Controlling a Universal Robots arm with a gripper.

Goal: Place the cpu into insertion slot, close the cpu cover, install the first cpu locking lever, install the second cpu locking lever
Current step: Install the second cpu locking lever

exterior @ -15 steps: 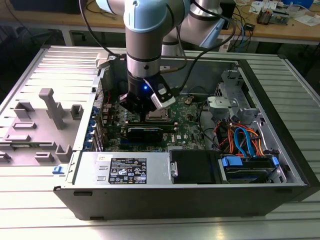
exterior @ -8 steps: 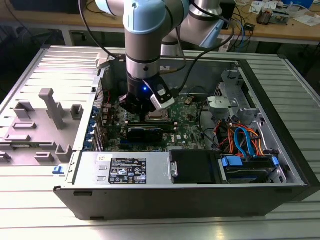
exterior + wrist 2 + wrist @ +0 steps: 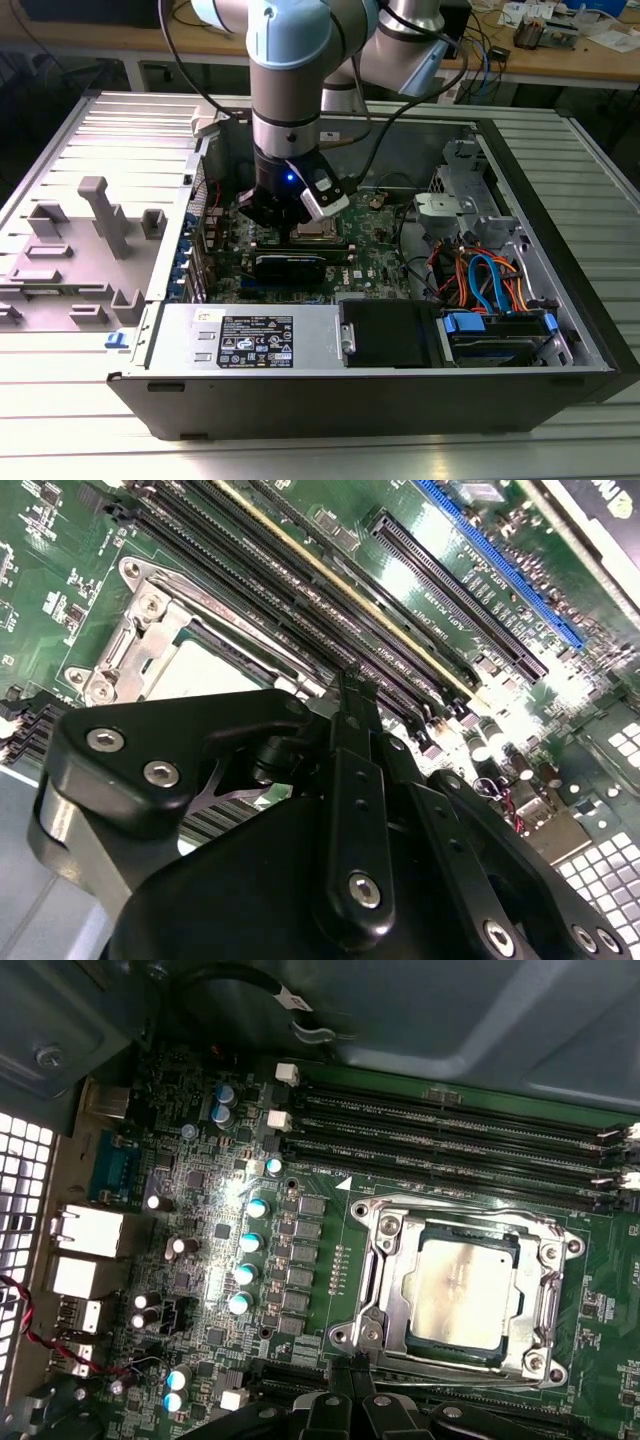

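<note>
First wrist view: the cpu (image 3: 468, 1290) lies flat in the insertion slot (image 3: 385, 1290), metal top up.
Cover: the cpu cover (image 3: 462, 1217) frames the chip and looks closed.
Levers: whether they are latched I cannot tell.
Axis: the chip is near-square, edges parallel to the memory slots (image 3: 450, 1140).
Jaws: gripper (image 3: 350, 680) clenched, holding nothing, just beside the socket.

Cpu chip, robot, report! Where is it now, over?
Gripper low over the motherboard, beside the socket. Cpu seated in the insertion slot, cpu cover down around it. Nothing blocking.
</note>
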